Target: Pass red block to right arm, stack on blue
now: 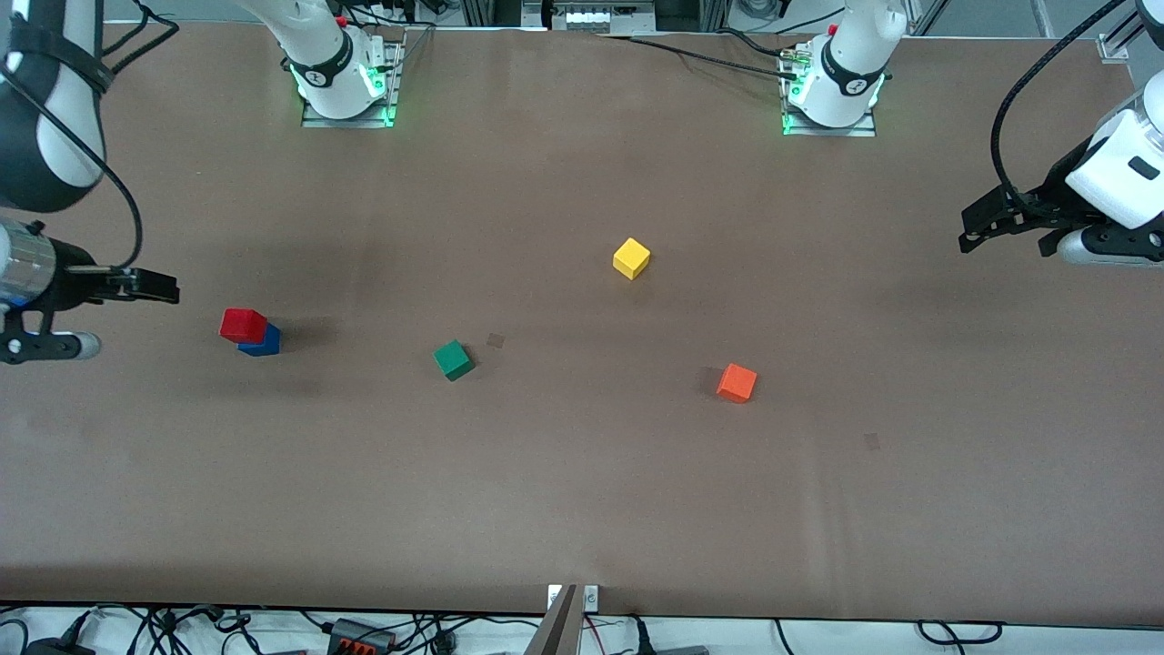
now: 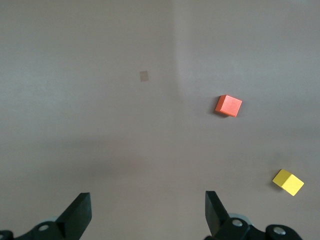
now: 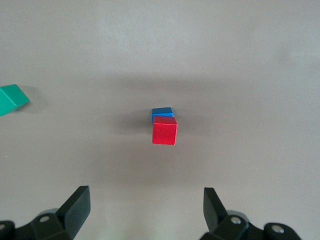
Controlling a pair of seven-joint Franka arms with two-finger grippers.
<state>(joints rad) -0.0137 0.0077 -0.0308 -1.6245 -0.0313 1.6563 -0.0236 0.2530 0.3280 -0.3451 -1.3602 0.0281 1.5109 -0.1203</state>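
While the left arm waits and the right arm moves, the red block [image 1: 243, 324] sits on the blue cube [image 1: 264, 343] — stacked, slightly off-centre.
Right gripper [image 1: 156, 287] hangs over the table's right-arm end, jaws wide and empty; left gripper [image 1: 991, 221] hangs over the left-arm end, also spread and empty. Green cube [image 1: 453, 359], yellow cube [image 1: 631, 258] and orange cube [image 1: 737, 383] lie apart mid-table — none touching.

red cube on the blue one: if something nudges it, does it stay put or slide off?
Probably slides rather than rolls: the red block is flat-faced and sharp-edged. It sits offset on the blue block, not squarely over it, so a light push could tip it off. It looks rigid and likely light. Both grippers, the right gripper and left gripper, are open and clear.
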